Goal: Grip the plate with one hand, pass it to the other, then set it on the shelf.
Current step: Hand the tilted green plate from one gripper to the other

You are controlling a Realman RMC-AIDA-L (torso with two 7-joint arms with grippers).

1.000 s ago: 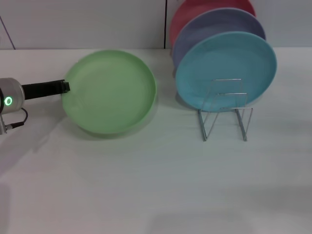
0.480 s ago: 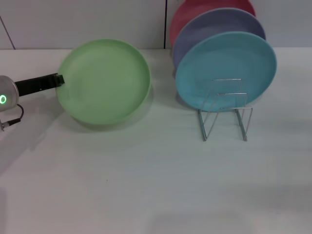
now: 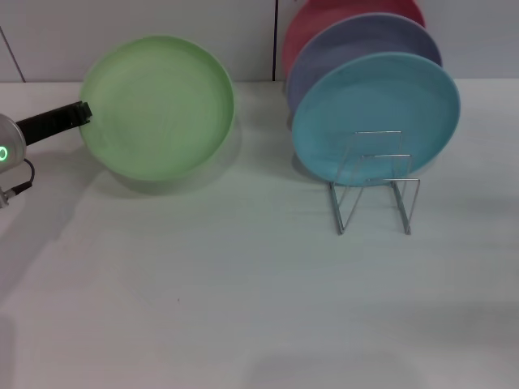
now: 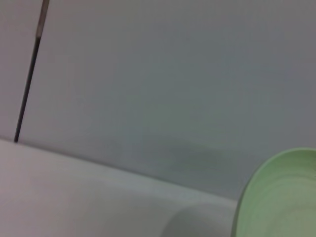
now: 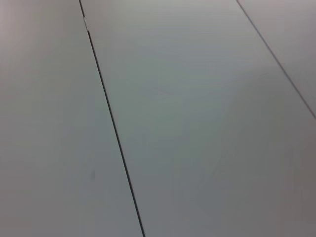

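Observation:
The light green plate [image 3: 158, 105] hangs tilted above the white table at the left of the head view, its shadow on the tabletop below. My left gripper [image 3: 81, 112] is shut on the plate's left rim, the arm reaching in from the left edge. A slice of the plate [image 4: 281, 197] also shows in the left wrist view against the wall. The shelf [image 3: 375, 182], a thin silver wire rack, stands at the right with free loops at its front. My right gripper is out of view; its wrist view shows only wall panels.
In the shelf lean a light blue plate [image 3: 377, 113], a purple plate [image 3: 357, 40] behind it and a red plate [image 3: 324, 16] at the back. The white table [image 3: 243, 308] stretches in front, and a wall rises behind.
My left gripper has moved the green plate a little to the left and toward the wall. The shelf and its plates have not moved.

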